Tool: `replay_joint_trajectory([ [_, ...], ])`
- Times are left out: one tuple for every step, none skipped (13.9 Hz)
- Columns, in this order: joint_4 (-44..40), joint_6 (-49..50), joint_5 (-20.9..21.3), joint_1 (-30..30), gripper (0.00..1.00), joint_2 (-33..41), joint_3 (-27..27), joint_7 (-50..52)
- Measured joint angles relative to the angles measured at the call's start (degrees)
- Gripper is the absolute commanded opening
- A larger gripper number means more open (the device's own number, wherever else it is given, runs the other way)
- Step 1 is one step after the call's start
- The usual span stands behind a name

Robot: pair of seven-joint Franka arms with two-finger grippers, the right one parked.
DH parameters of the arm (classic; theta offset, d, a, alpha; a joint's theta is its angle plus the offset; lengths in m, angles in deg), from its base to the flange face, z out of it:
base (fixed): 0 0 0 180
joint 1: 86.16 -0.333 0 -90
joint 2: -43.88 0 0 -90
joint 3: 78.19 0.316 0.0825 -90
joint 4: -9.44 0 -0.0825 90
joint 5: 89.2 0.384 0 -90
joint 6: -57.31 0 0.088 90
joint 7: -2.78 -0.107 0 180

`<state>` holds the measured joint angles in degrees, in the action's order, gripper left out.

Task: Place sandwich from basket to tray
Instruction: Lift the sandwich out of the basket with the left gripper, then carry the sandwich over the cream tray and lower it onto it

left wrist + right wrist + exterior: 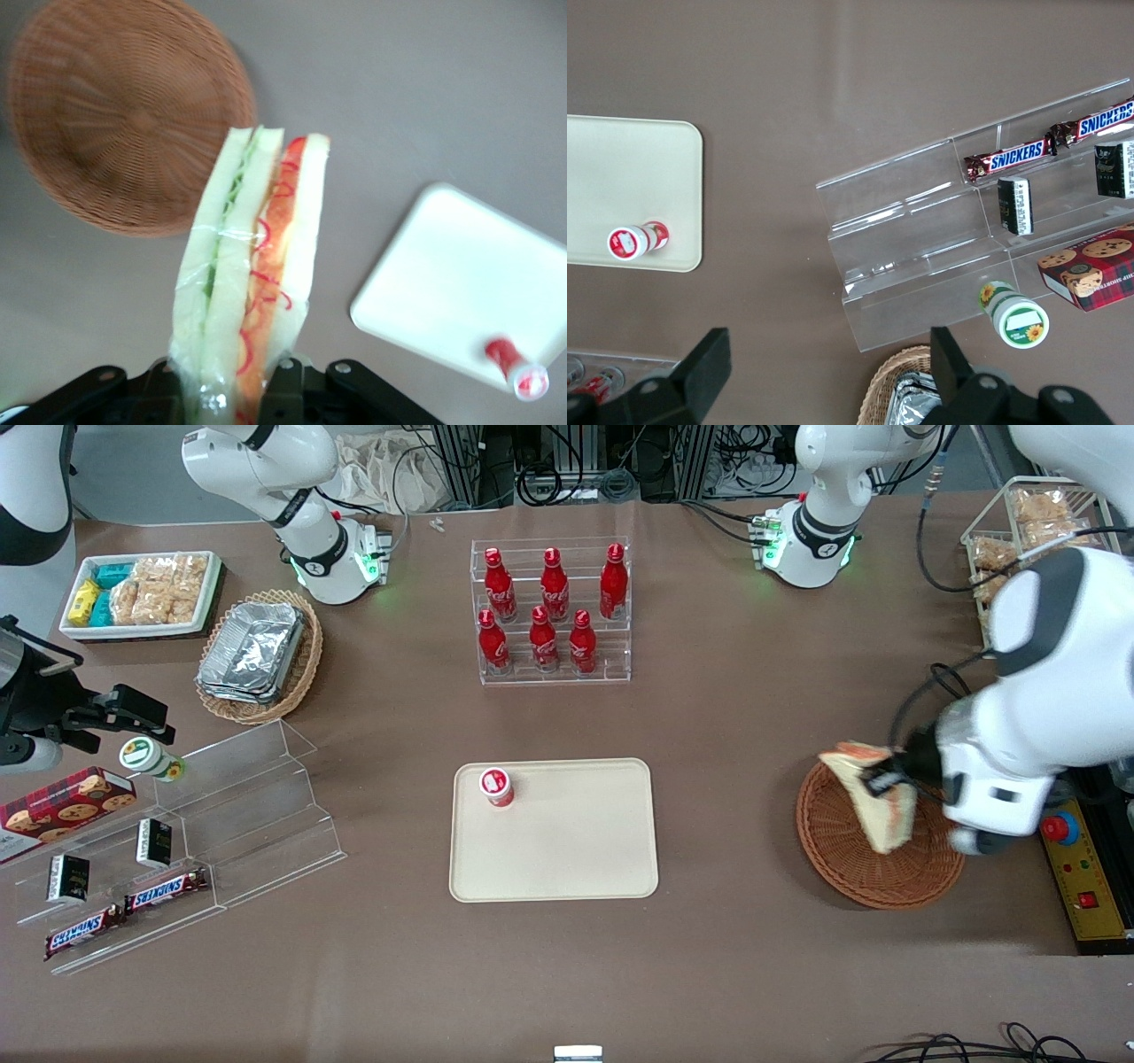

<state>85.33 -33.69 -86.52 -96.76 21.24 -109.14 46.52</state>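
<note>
The sandwich (873, 797) (252, 266), a wrapped wedge of white bread with red-orange and green filling, hangs in the air above the round reddish-brown wicker basket (850, 864) (124, 106). My left gripper (890, 779) (239, 390) is shut on the sandwich's narrow end, black fingers (288, 390) pressing both sides. The basket below holds nothing. The beige tray (576, 850) (443, 283) lies on the brown table toward the parked arm's end from the basket, with a small red bottle (497, 786) (516, 367) standing in one corner of it.
A clear rack of red bottles (551, 613) stands farther from the front camera than the tray. A tan basket of foil trays (257, 657), a white snack tray (142, 593) and a clear stepped shelf with snacks (177, 841) sit toward the parked arm's end. A control box (1085, 877) lies beside the basket.
</note>
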Motion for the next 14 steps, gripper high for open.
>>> replay_joint_trajectory([
  [0.10, -1.04, 0.00, 0.77, 0.00, -0.85, -2.40, -0.17],
  [0.28, -3.11, 0.02, 2.44, 0.00, -2.06, -3.64, -0.29],
  [0.48, -5.37, 0.28, 4.91, 0.00, -3.70, -4.00, -0.31],
  [0.63, -7.22, 1.31, 7.74, 0.01, -5.80, -4.02, -0.29],
  [0.81, -9.21, 3.14, 10.37, 0.00, -8.26, -4.01, -0.03],
  [0.95, -12.02, 5.03, 12.61, 0.00, -10.97, -3.99, 0.42],
  [1.10, -15.22, 7.09, 14.33, 0.00, -13.84, -3.91, 0.88],
  [1.37, -18.00, 9.55, 15.52, 0.00, -16.81, -3.88, 1.07],
  [1.82, -19.98, 12.10, 16.64, 0.00, -19.71, -3.83, 1.20],
  [2.13, -21.51, 14.55, 17.84, 0.00, -22.49, -3.69, 1.92],
  [2.24, -22.94, 16.45, 18.85, 0.00, -24.97, -3.51, 2.57],
  [2.24, -24.27, 17.43, 19.48, 0.00, -26.80, -3.38, 2.74],
  [2.23, -24.91, 17.77, 19.81, 0.00, -27.86, -3.38, 2.75],
  [2.21, -25.12, 17.88, 20.06, 0.00, -28.37, -3.31, 2.76],
])
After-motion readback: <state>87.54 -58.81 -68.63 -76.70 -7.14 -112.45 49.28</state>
